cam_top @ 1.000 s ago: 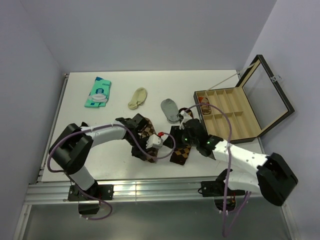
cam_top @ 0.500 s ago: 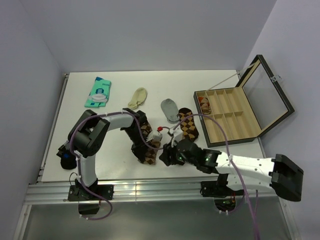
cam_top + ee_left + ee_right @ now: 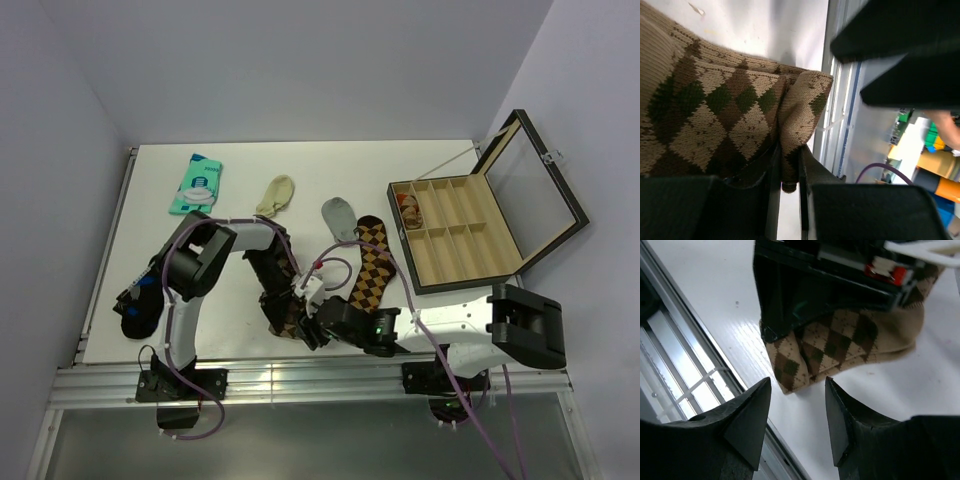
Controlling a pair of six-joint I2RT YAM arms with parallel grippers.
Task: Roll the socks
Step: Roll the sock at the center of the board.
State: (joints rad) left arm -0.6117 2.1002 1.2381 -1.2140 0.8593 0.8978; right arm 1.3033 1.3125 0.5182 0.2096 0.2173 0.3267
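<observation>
One long brown argyle sock [image 3: 282, 292] lies bunched under my left gripper [image 3: 290, 312] near the table's front edge. In the left wrist view the left gripper [image 3: 788, 186] is shut on a folded edge of this sock [image 3: 715, 115]. The second argyle sock [image 3: 366, 268] lies flat and stretched out, to the right of the first. My right gripper [image 3: 318, 333] is open and empty, just right of the left gripper. In the right wrist view the right gripper [image 3: 796, 385] points at the corner of the bunched sock [image 3: 840, 342], with the left gripper's black body [image 3: 810, 285] above it.
A small cream ankle sock [image 3: 275, 195] and a small grey ankle sock [image 3: 340, 218] lie behind the arms. A teal packet [image 3: 197, 184] lies at the back left. An open compartment box [image 3: 470, 228] stands at the right. The metal front rail [image 3: 300, 375] runs close by both grippers.
My right gripper has left the second sock and swung left toward the front edge, beside the left gripper. The second sock now lies flat. The left arm has drawn its sock nearer the front edge.
</observation>
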